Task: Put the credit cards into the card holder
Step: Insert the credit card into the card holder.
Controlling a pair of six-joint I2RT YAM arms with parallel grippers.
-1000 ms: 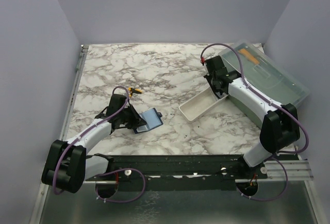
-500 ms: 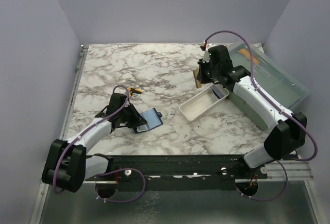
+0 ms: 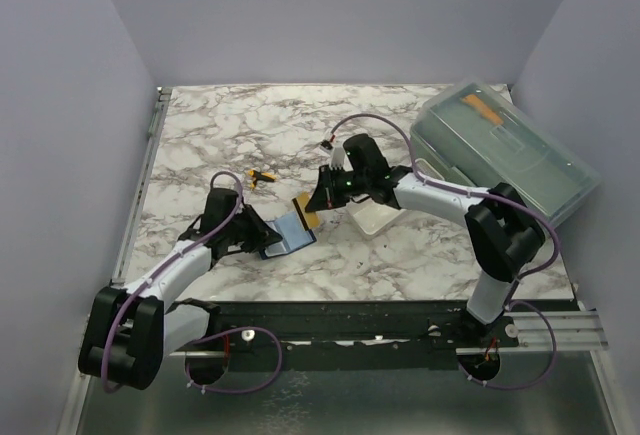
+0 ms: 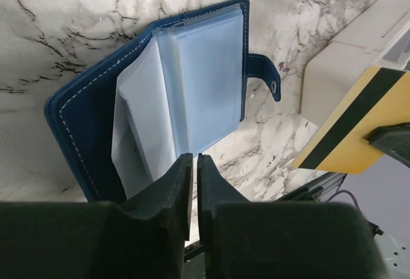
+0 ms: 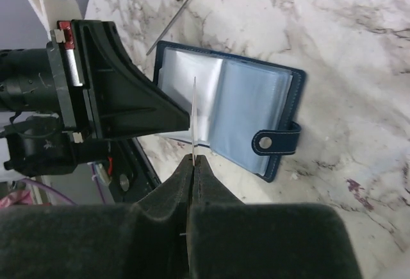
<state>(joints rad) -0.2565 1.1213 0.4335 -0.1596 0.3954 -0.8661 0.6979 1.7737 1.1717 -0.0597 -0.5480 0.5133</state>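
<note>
Swung left from the white tray (image 3: 378, 219) since 1 second ago, the right gripper (image 5: 193, 158) now hangs over the open navy card holder (image 4: 90, 112). It is clamped tight on 1 golden-tan credit card (image 4: 346, 131), poised just above the clear sleeves. The left gripper (image 4: 191, 157) is pinched on the holder's near edge, and the holder lies on the marble table (image 3: 250, 135).
</note>
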